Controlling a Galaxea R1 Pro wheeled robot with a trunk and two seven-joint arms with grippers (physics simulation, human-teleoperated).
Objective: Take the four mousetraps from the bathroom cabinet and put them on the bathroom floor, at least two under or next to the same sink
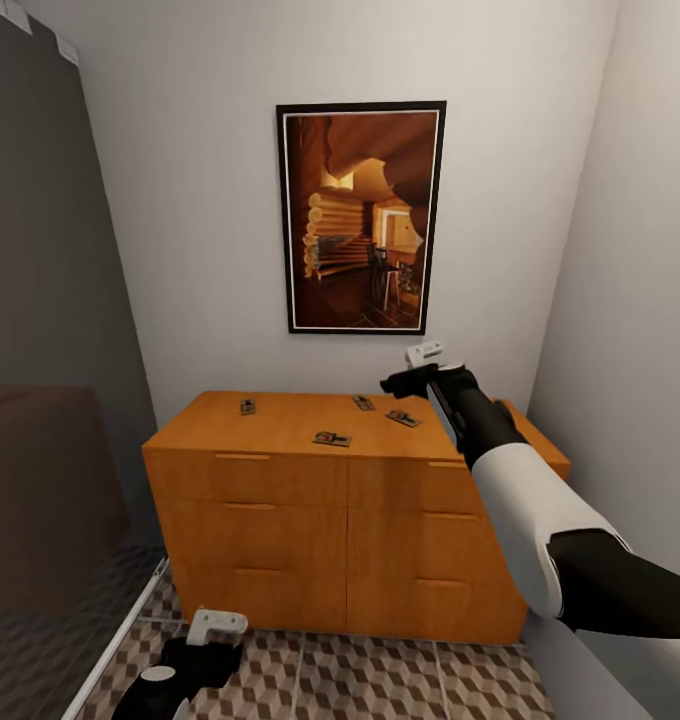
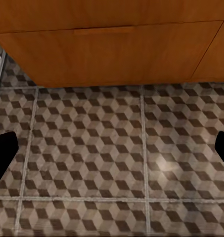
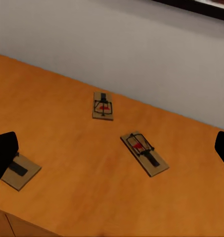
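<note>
Several mousetraps lie flat on top of the orange-brown cabinet (image 1: 280, 480): one at the back left (image 1: 248, 407), one near the front edge (image 1: 332, 438), and two toward the right (image 1: 364, 403) (image 1: 403, 418). My right gripper (image 1: 415, 368) hovers open above the cabinet's back right part. In the right wrist view, two mousetraps (image 3: 103, 106) (image 3: 144, 153) lie between its spread fingertips (image 3: 3, 153), with a third (image 3: 20, 171) partly behind one fingertip. My left gripper (image 1: 205, 640) hangs open and empty low over the bathroom floor (image 2: 112, 163) in front of the cabinet.
A framed picture (image 1: 362, 218) hangs on the wall above the cabinet. The dark glass shower enclosure (image 1: 50, 400) stands at the left, and a plain wall (image 1: 630, 330) closes in at the right. The cabinet's bottom drawer front (image 2: 107, 49) is close ahead of the left gripper.
</note>
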